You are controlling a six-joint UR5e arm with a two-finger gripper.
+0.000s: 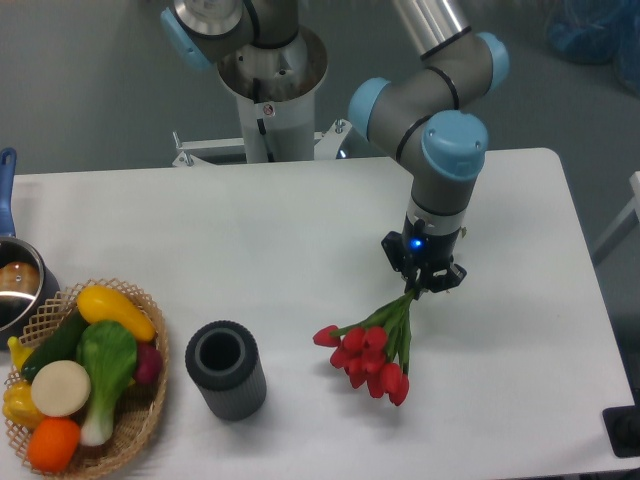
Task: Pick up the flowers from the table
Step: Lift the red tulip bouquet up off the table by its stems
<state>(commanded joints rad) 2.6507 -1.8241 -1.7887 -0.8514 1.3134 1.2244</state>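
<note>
Flowers [368, 358]: one bunch, we count roughly eight red heads, though they overlap so the count is approximate; green stems converge upward into the gripper [425, 287], heads hanging low toward the table [300, 230], right of centre. We can't tell whether the lowest heads touch the surface or sit just above it. Going left to right: at the far left edge, one metal pot [12, 285] with a blue handle [6, 190], cut off by the frame. Just beside it, one wicker basket [140, 425] holding toy produce: we count one yellow squash [115, 310], one dark green cucumber-like piece [55, 345], one leafy green vegetable [105, 375] with a white stalk, one pale round disc [60, 388], one orange [52, 443], one dark purple item [148, 362], and yellow bits at the basket's left rim, too hidden to identify. Near the basket's right, one dark grey ribbed cylinder [226, 370], standing upright, hollow top open. Then the bunch, well apart from the cylinder. One arm: base column [270, 90] at the back centre, links coming in from the top, blue-capped joints, wrist pointing straight down over the table's right half. Fingers are clamped on the stems near their upper end; a blue light shows on the gripper body.
</note>
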